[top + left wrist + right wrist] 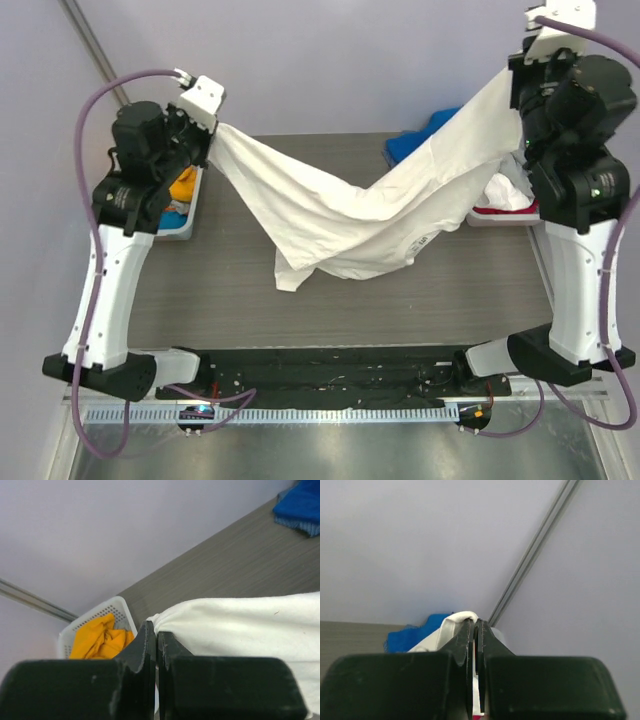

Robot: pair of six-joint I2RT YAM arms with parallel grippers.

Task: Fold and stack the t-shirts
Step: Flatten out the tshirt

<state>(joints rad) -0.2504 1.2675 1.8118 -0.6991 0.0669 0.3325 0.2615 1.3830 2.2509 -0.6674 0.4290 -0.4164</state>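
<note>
A large white t-shirt (350, 215) hangs stretched between both arms above the table, sagging in the middle with a lower corner touching the tabletop. My left gripper (212, 132) is shut on its left end, seen as white cloth (240, 625) beside the closed jaws (156, 630). My right gripper (515, 85) is shut on its right end, raised higher; a white cloth edge (457, 617) curls over the jaws (476, 622). A blue shirt (425, 138) lies at the back right. An orange shirt (100, 637) lies in the left basket.
A white slatted basket (185, 205) stands at the table's left edge under the left arm. Another basket (500, 205) with white and red cloth stands at the right, behind the right arm. The grey wood tabletop (200, 290) shows in front.
</note>
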